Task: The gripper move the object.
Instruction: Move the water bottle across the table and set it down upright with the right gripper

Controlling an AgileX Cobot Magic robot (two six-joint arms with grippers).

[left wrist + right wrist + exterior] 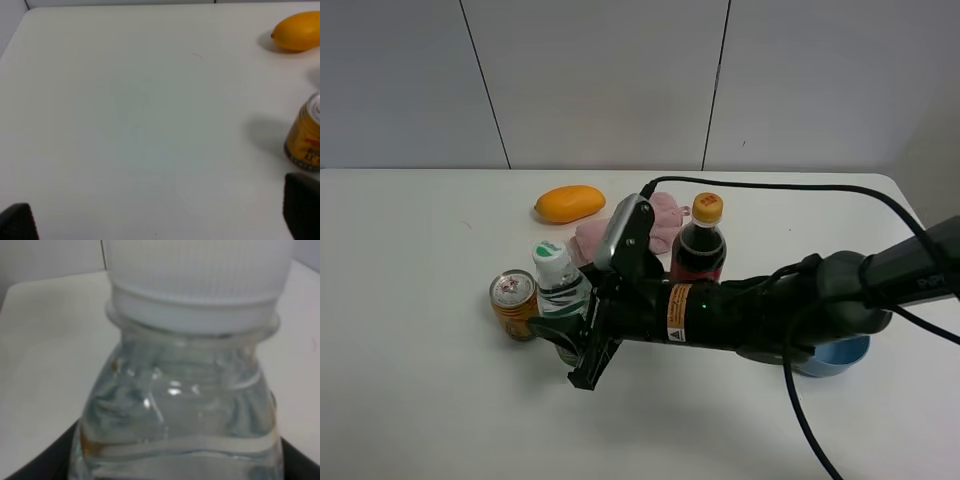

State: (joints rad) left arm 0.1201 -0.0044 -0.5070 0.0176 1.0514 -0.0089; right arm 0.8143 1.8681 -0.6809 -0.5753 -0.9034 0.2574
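The small clear water bottle [558, 278] with a white cap is held upright above the white table, left of the middle. My right arm reaches across from the right, and its black gripper [568, 345] sits around the bottle's lower body. In the right wrist view the bottle [180, 405] fills the picture, with a black finger [35, 460] pressed against each side. My left gripper [160, 220] is open and empty over bare table, with only its fingertips [302, 205] showing. The left arm is out of the exterior view.
A gold drink can [514, 303] stands right beside the bottle on its left; it also shows in the left wrist view [306, 137]. A dark cola bottle [700, 250], a pink cloth [660, 222] and an orange-yellow fruit [569, 203] lie behind. A blue bowl [840, 355] sits under the right arm.
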